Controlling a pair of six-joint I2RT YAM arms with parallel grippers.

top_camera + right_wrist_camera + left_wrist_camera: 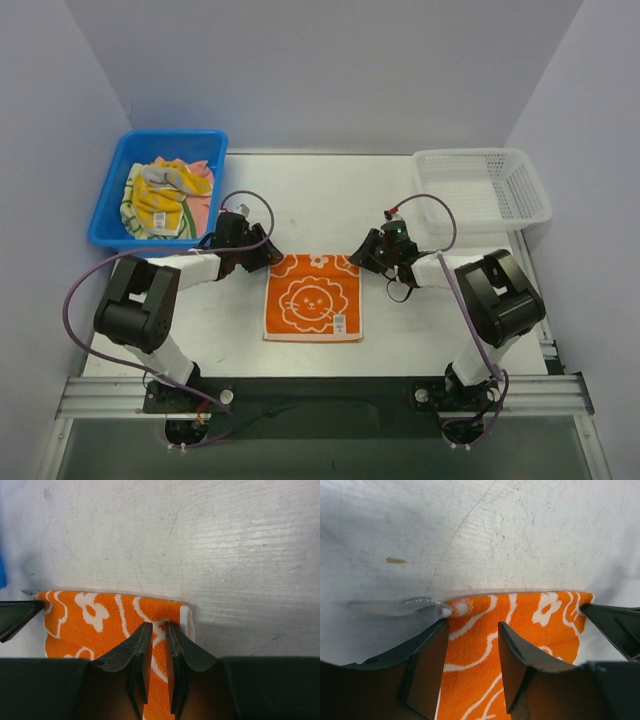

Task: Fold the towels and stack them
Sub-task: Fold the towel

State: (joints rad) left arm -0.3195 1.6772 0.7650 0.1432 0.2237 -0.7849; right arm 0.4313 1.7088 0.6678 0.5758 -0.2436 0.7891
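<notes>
Towel (312, 298), orange with a white lion face, spread flat on the tabletop (320, 190) between the two arms. More towels (160, 197) lie crumpled in the blue bin (108, 222) at far left; a white basket (530, 200) stands at far right.

Left gripper (472, 625) sits at the towel's far left corner with its jaws spread. One fingertip touches the white hem at the very corner and the other rests further in along the edge, so a strip of cloth lies between them unpinched.

Right gripper (158, 626) sits at the far right corner with its jaws drawn almost together on a narrow strip just inside the hem; it appears to pinch the towel there.

Judged from its look, the cloth is light, limp terry. It will sag from any held point, will not keep a shape, and cannot break. Sound holds are the two corners of one edge, taken at the hem where the fabric is thickest, so that the edge runs taut between the arms and the fold lands square. A pinch of the top fibres alone would likely slip.
</notes>
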